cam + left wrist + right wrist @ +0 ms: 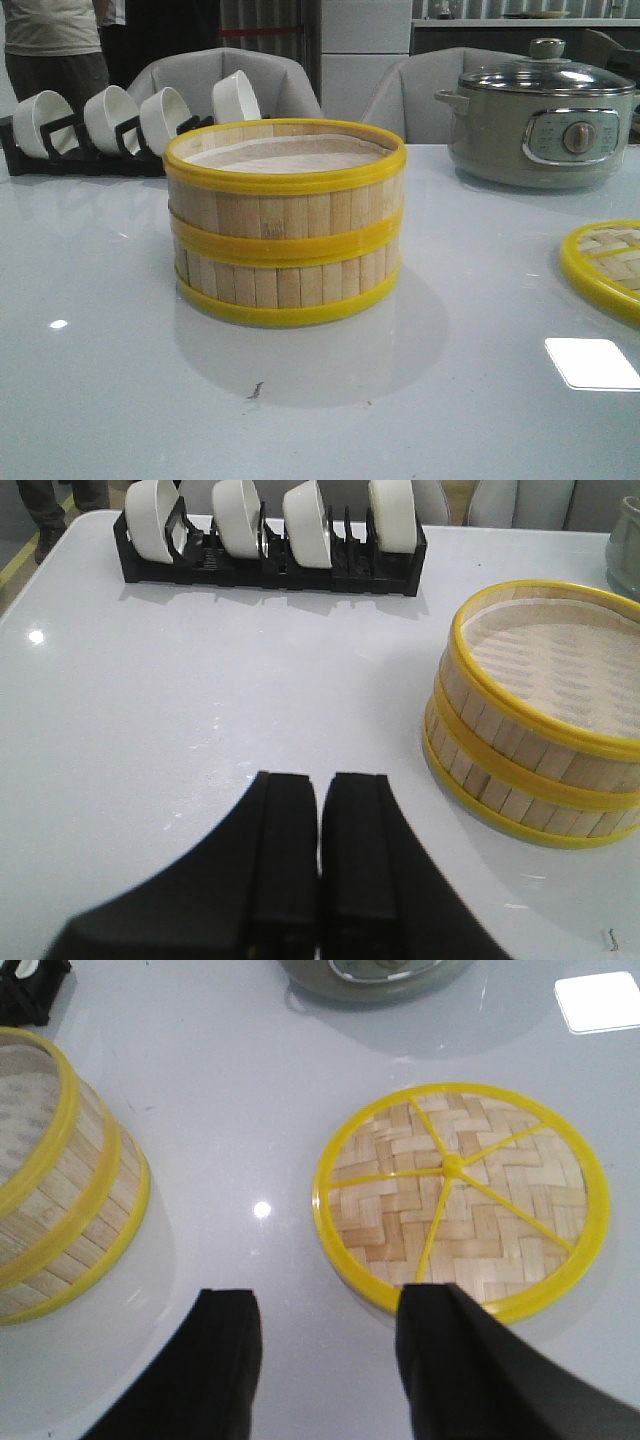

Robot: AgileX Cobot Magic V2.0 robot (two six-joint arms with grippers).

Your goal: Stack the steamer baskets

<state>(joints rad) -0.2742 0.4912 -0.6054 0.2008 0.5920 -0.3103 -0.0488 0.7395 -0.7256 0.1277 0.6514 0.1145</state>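
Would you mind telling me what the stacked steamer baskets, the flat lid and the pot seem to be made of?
Steamer baskets: pale vertical bamboo-like slats with visible grain; glossy yellow rims, probably plastic.
Lid: herringbone-woven bamboo-like strips, with yellow rim and spokes, likely plastic too.
Pot: smooth grey-green body, metal or plastic is unclear; its cover looks like glass, transparent and reflective.

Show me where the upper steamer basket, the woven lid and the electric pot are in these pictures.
upper steamer basket [285, 207]: front view, on its slatted side wall.
woven lid [385, 1185]: right wrist view, on the woven panel left of the knob.
electric pot [490, 140]: front view, on its grey-green body.
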